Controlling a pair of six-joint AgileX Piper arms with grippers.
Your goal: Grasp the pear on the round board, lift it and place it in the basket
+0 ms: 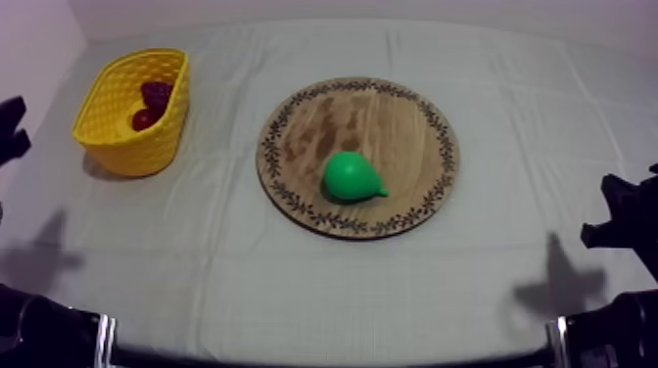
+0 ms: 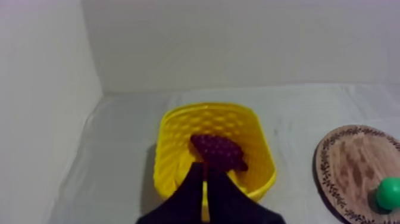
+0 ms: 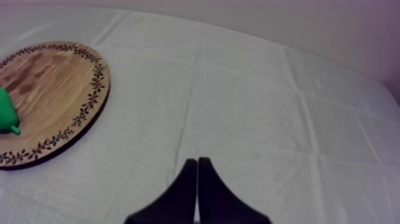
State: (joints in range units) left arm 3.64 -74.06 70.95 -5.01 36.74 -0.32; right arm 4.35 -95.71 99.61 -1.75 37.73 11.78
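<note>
A green pear [image 1: 352,177] lies on its side on the round wooden board [image 1: 411,113] in the middle of the table, stem toward the right; it also shows in the left wrist view [image 2: 389,193] and the right wrist view [image 3: 5,113]. The yellow basket [image 1: 110,106] stands at the far left with a bunch of grapes [image 2: 217,151] and a small red fruit [image 1: 145,118] inside. My left gripper [image 2: 206,171] is shut on nothing, its narrow wedge pointing at the basket's near wall. My right gripper [image 3: 197,163] is shut over bare cloth, well right of the board [image 3: 59,83].
Grey-white cloth [image 1: 294,284] lies between the basket and the board and along the table's front. The arms sit low at the left [image 1: 12,127] and right [image 1: 627,220] edges. A pale wall [image 2: 238,42] rises behind the table.
</note>
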